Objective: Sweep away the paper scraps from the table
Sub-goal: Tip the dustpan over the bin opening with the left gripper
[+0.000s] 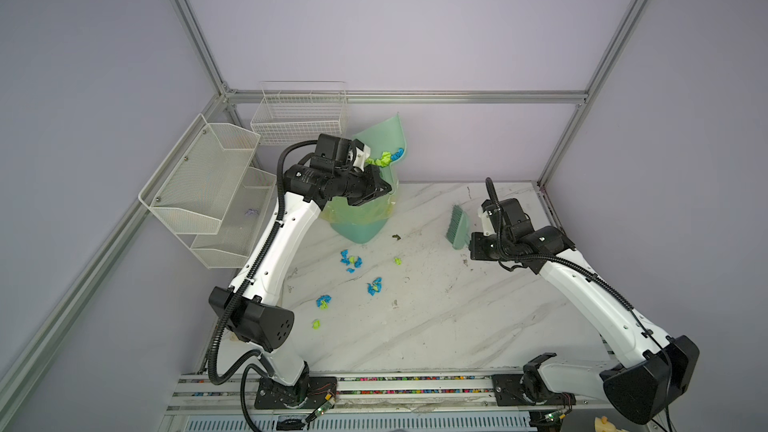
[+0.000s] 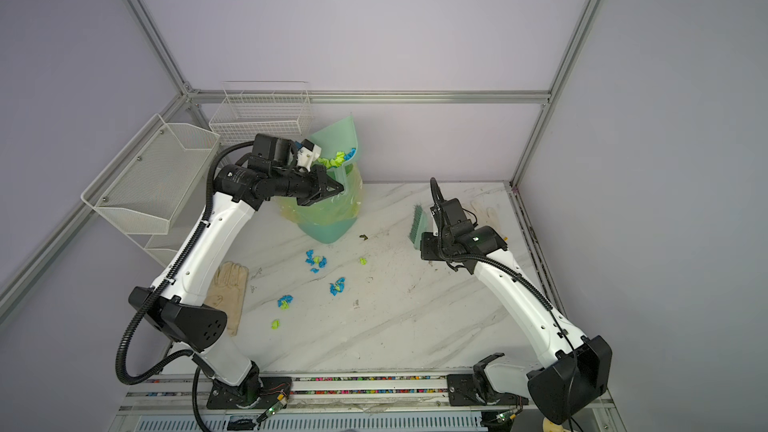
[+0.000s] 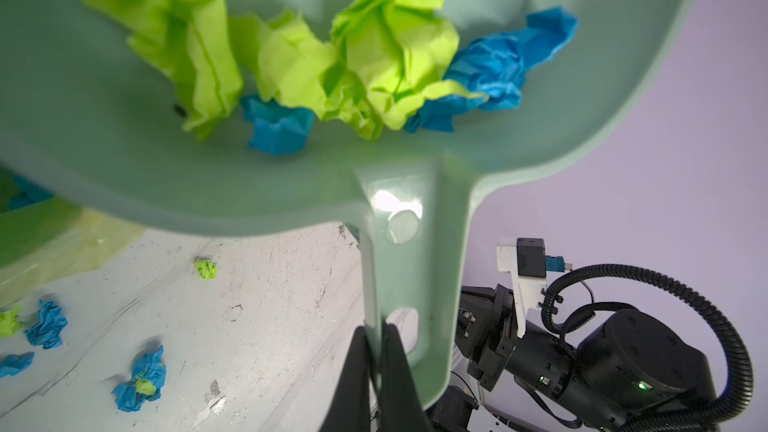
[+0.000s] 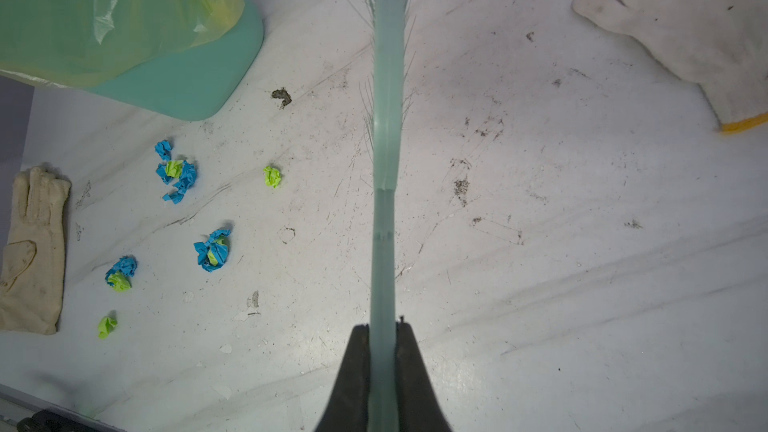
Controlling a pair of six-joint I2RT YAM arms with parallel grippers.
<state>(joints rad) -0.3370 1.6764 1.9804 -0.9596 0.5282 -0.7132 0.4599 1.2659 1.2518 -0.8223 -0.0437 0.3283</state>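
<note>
Over white veined tabletop [image 1: 436,326], both top views, left pincer [image 1: 386,189] clamps pale green plastic dustpan [image 1: 388,132], left wrist view, blue and yellow-green paper scraps [image 3: 395,47] inside it, right wrist view, right pincer [image 4: 382,328] grips green brush [image 4: 386,118], more scraps [image 4: 212,249] on tabletop.

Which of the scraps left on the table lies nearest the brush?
The lone yellow-green wad, just right of the blue clusters in a top view, is closest to the brush. The other plain green wad lies much farther off, past the clusters.
</note>
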